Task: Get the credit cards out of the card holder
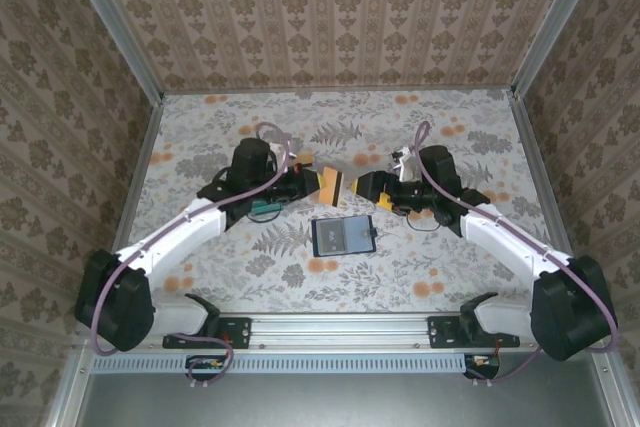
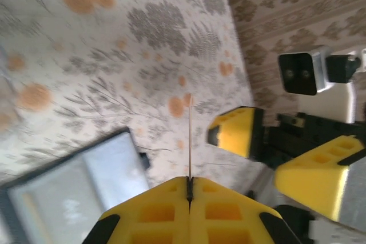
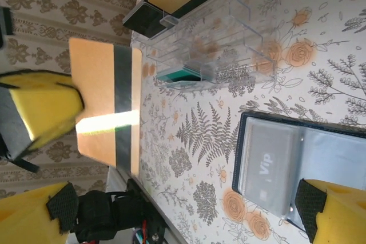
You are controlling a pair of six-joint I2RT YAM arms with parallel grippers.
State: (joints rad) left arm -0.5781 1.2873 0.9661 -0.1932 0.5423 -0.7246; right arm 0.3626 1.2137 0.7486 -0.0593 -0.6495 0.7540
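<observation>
The card holder (image 1: 343, 236) lies open and flat on the flowered table (image 1: 200, 137), between the two arms and nearer their bases than either gripper. Its grey-blue inner faces are turned up, and one pocket shows the word "Vip". Just beyond its far edge, lifted off the table, the left gripper (image 2: 189, 190) is clamped on the tan-orange credit card (image 3: 103, 84). The card has a dark stripe, and from the left wrist it is seen edge-on as a thin line rising from between the pressed fingertips. The right gripper (image 1: 358, 185) faces it from the holder's far right, with its jaws spread wide and nothing between them, close beside the card but apart from it. A clear plastic tray (image 3: 229, 32) sits to the holder's far left, with a teal block (image 3: 183, 74) and a black card (image 3: 143, 21) in its compartments.
</observation>
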